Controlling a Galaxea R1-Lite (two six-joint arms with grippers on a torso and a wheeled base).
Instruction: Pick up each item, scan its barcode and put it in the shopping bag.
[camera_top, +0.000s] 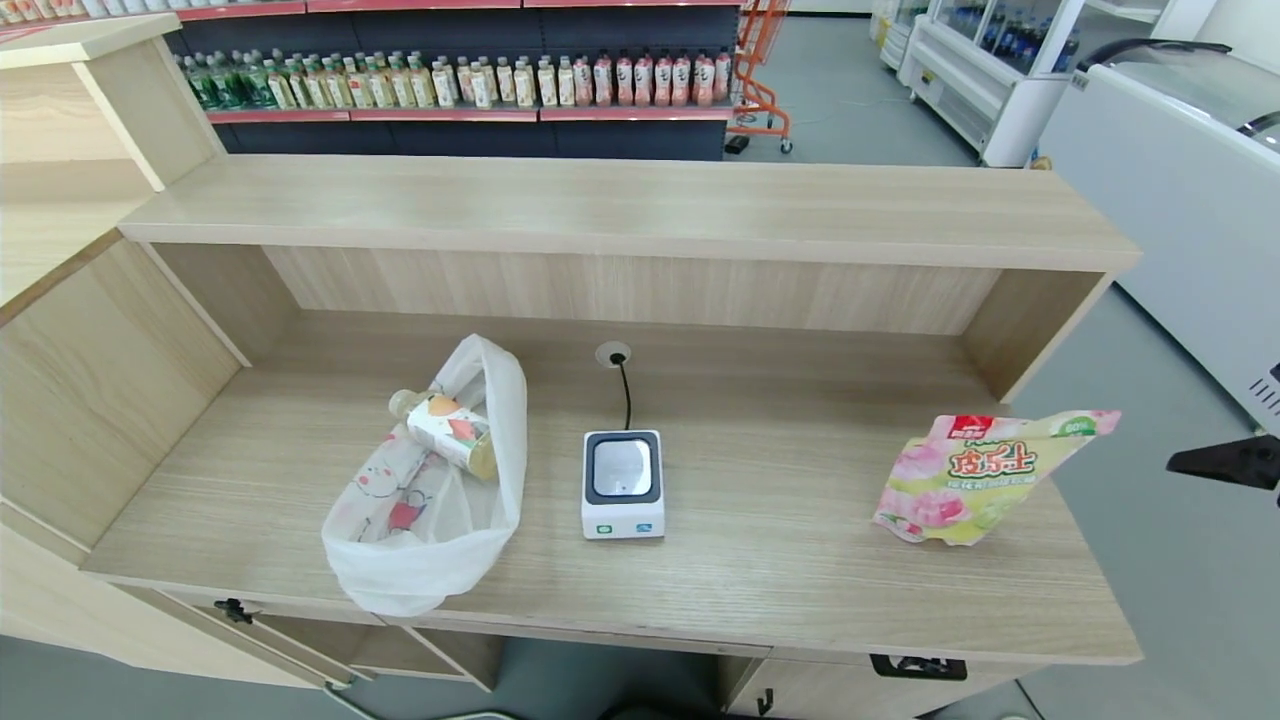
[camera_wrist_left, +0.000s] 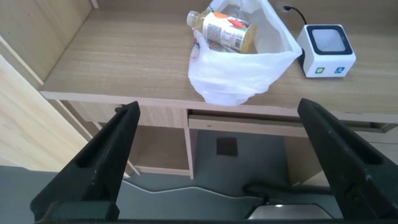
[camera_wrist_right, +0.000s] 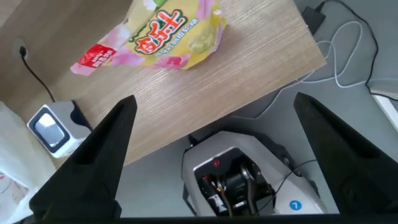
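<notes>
Head view: the light wood surface (camera_top: 760, 560) runs across the middle of the frame. Left of centre lies the white shopping bag (camera_top: 430, 530), its mouth open toward the upper part of the frame. A bottle (camera_top: 445, 430) with a pale cap lies tilted in that mouth, its cap pointing to the upper left. Just right of the bag, near the centre, sits the white scanner (camera_top: 622, 482), window facing up. Its black cable (camera_top: 626, 390) runs up to a round hole in the surface. Well apart, at the right of the frame, the pink and yellow snack pouch (camera_top: 985, 475) lies flat near the surface's right end. Along the top of the frame a shelf (camera_top: 470, 115) carries a row of drinks.

Left wrist view: the left tool (camera_wrist_left: 219, 109) is spread wide with nothing between its two dark fingers (camera_wrist_left: 99, 168). It hangs in front of the surface's (camera_wrist_left: 112, 62) front edge, off the wood. Beyond it lies the shopping bag (camera_wrist_left: 239, 68) with the bottle (camera_wrist_left: 221, 28) in its mouth, and the scanner (camera_wrist_left: 326, 50) is just beside the bag.

Right wrist view: the right tool (camera_wrist_right: 214, 102) is also spread wide and holds nothing. It hangs off the edge of the surface (camera_wrist_right: 205, 87). The snack pouch (camera_wrist_right: 155, 34) lies on the wood beyond its fingers (camera_wrist_right: 93, 162), not touching them. The scanner (camera_wrist_right: 53, 127) stands farther along.
</notes>
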